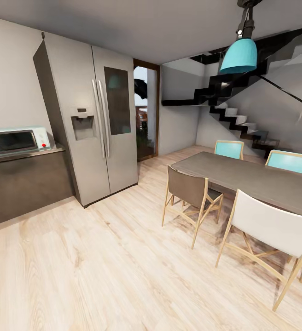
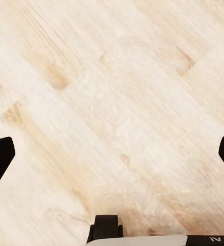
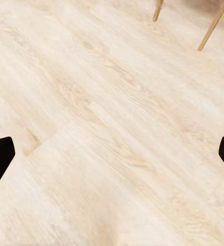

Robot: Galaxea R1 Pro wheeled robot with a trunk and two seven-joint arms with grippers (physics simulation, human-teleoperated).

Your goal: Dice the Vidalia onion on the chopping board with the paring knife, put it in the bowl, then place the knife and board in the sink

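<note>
Across the pale wooden plank floor point(image 1: 100, 276), the robot looked at a tall grey two-door fridge point(image 1: 95, 124), a white microwave point(image 1: 17, 140) on a dark counter, and a long brown dining table point(image 1: 257, 177) with light wooden chairs point(image 1: 192, 193), while the sink and the onion were nowhere in sight. Both the left claw point(image 2: 112, 154) and the right claw point(image 3: 112, 154) hung above bare floor with their fingers wide apart, holding nothing. I think the robot could bump a chair if it turned too close to the table, and I could read no words anywhere.
</note>
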